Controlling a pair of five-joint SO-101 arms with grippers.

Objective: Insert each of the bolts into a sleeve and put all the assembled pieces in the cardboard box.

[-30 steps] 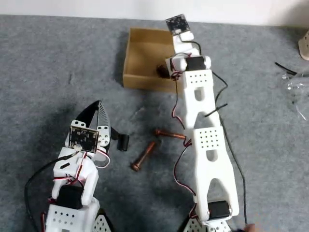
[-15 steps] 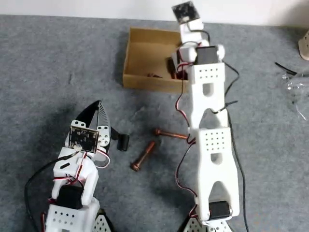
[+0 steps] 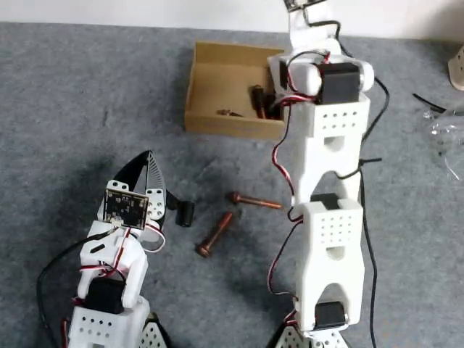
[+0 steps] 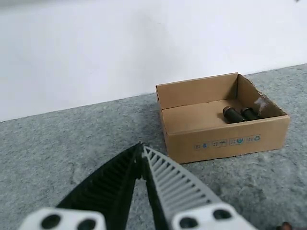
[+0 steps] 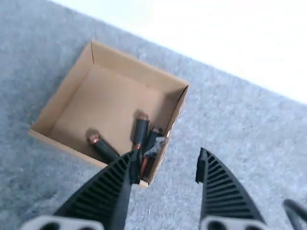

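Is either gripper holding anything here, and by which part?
Nothing is held. The left gripper is shut on nothing; the right gripper is open and empty by the cardboard box.

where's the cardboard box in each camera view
High view: the cardboard box is at the top centre, just left of the outstretched arm.
Left wrist view: it sits ahead of the shut left gripper, near the white wall.
Right wrist view: it is seen from above, beyond the open right gripper.
Shared landmark: the dark assembled pieces lying inside the box by one side wall.
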